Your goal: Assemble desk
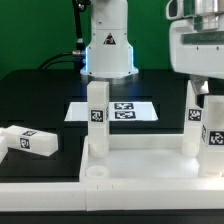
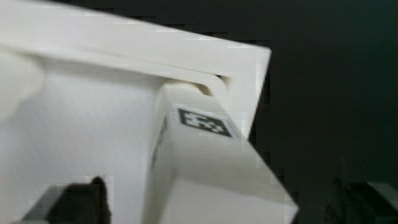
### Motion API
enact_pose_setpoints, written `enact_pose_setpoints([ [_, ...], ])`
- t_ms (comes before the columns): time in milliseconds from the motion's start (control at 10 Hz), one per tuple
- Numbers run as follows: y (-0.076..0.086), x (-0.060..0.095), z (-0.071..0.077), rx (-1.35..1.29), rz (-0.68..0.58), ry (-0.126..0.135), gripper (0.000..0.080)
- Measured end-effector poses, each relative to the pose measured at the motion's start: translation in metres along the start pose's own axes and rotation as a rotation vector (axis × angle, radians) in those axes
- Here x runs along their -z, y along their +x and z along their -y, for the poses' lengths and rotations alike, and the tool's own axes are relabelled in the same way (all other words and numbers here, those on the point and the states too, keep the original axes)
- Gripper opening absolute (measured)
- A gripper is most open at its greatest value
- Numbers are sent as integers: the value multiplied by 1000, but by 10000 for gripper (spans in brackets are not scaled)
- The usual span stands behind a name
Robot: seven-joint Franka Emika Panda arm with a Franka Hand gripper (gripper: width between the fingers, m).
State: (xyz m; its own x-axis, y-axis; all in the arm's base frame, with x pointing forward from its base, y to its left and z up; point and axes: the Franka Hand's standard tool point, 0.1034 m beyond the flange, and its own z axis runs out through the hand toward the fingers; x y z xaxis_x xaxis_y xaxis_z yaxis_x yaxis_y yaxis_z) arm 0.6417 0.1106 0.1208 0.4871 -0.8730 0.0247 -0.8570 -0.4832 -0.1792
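Standing on the desk top (image 1: 150,166), the leg (image 1: 193,116) has a vertical long axis; tool (image 2: 228,200) released.

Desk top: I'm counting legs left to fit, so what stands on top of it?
Three legs stand upright on it: one leg at the exterior view's left, two more at its right. Their feet sink out of sight into the desk top; a front socket shows empty.

The white rimmed desk top (image 1: 150,160) is lying flat at the exterior view's six o'clock, with a round socket (image 1: 95,172) in its eight o'clock corner. A tagged leg (image 1: 97,118) is standing upright at its ten o'clock, a second leg (image 1: 193,120) and third leg (image 1: 214,125) at two o'clock. A fourth leg (image 1: 30,141) is lying sideways at nine o'clock.
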Motion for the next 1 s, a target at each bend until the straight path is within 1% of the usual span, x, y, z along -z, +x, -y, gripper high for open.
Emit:
enact_pose_setpoints([
  [100,0,0,0,29,0,-1,641],
  [400,2,0,-1,257,-5,-4,649],
  [500,4,0,-1,522,-13,-15,649],
  [600,1,-2,-2,685,-5,-15,649],
  [700,-3,-2,-1,675,-8,-18,649],
  [800,-1,-3,-2,646,-9,-19,608],
  [900,0,-3,-2,648,-10,-19,608],
  [1000,-1,-3,-2,632,-9,-19,416],
])
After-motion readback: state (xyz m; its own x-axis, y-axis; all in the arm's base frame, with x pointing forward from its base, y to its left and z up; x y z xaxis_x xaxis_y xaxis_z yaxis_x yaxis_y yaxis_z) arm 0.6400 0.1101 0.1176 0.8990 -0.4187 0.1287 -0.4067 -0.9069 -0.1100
